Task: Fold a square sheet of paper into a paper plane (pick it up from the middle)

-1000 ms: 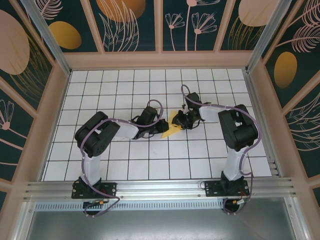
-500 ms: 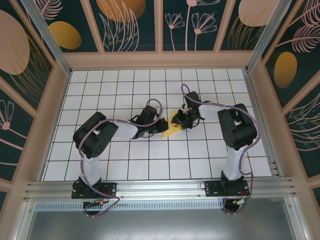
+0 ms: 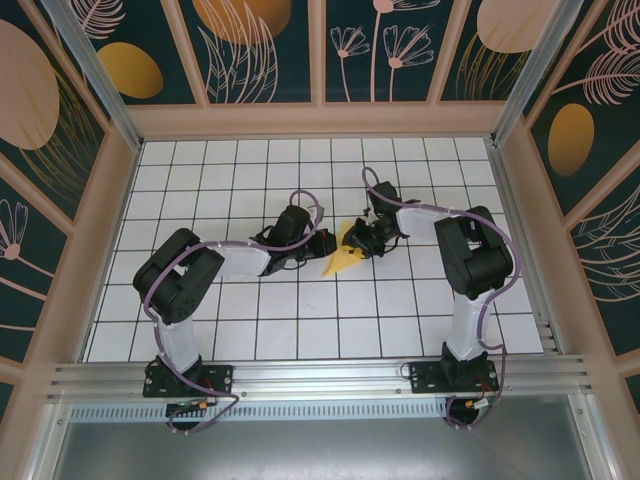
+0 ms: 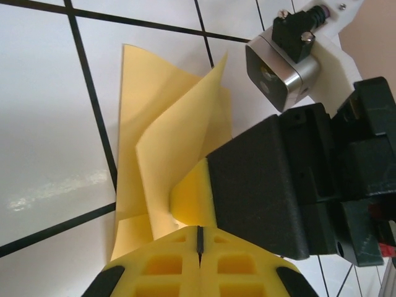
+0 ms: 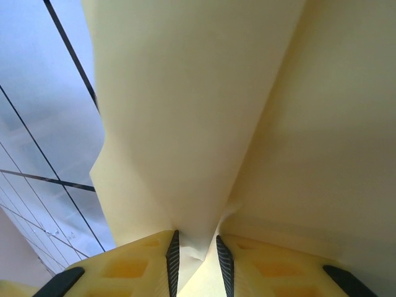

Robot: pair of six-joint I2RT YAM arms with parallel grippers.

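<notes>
While the left claw (image 4: pixel 199 238) stays shut but empty by the yellow paper (image 3: pixel 343 258) at mid-table, the right claw (image 5: pixel 195 247) has loosened a little around it. Whether it grips, I cannot tell; maybe this fold is done.

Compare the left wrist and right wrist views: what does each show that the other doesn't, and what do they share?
Left wrist: the left gripper is shut but empty in front of the yellow paper, whose flaps stand up beyond it. The right arm's black wrist housing and its silver camera sit close by.
Right wrist: the right gripper has its fingers slightly apart, with the paper's fold between them, very close to the lens.
Shared: the folded yellow paper over the white grid tiles.
</notes>
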